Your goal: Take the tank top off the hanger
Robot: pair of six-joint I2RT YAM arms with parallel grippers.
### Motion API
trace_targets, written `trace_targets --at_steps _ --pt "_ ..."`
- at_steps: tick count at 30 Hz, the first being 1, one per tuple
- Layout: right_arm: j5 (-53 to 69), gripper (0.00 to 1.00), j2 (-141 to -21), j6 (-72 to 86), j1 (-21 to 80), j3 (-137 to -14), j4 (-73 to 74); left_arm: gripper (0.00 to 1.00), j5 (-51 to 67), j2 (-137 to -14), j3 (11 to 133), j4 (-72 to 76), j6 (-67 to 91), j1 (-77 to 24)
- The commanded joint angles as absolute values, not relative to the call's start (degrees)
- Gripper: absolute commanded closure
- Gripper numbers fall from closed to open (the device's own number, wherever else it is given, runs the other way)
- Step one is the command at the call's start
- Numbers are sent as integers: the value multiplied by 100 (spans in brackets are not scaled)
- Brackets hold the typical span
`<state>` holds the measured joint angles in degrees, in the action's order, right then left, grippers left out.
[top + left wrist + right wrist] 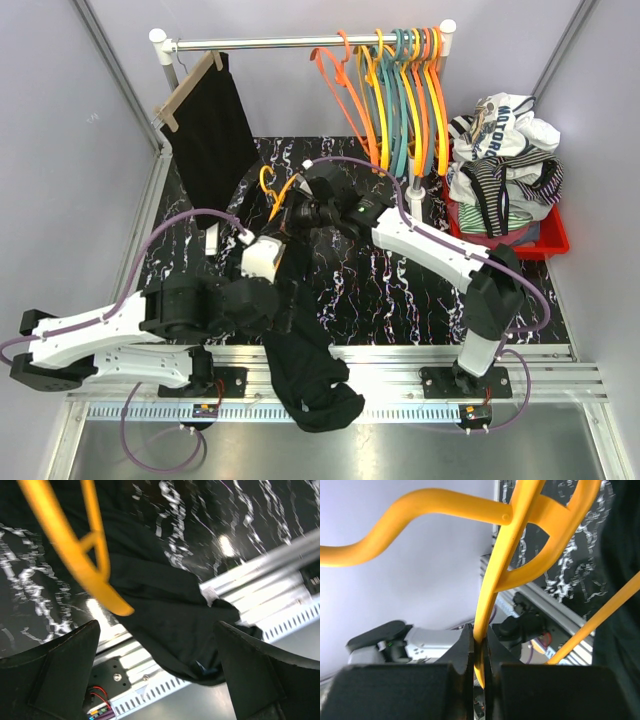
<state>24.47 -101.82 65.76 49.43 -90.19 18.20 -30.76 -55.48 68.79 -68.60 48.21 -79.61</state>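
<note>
Right wrist: right gripper (480, 647) clamped on yellow hanger (495, 580). Left gripper (157, 650) jaws apart, over black tank top (165, 605) draped across desk's (400, 290) near edge.

Rail (300, 42) along far edge of table (400, 300). Hung garment (212, 130) at rail's left end, spare hangers (400, 90) toward right end. Bin (545, 240) at far-right corner, clothes pile (505, 150) in it. Hanger (278, 190) above table centre. Tank top (305, 360) trails from centre over near edge.
</note>
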Motion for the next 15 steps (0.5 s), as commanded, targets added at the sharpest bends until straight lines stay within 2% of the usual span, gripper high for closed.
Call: trace_targets --at_steps 1,15 --pt "2830 100 -9800 6890 4904 -8965 1266 1 -4095 -5318 7181 -7241 5352 -7972" --pt "3454 100 -9528 7295 4904 -8420 660 1 -4123 -5247 6785 -6276 4773 -7762"
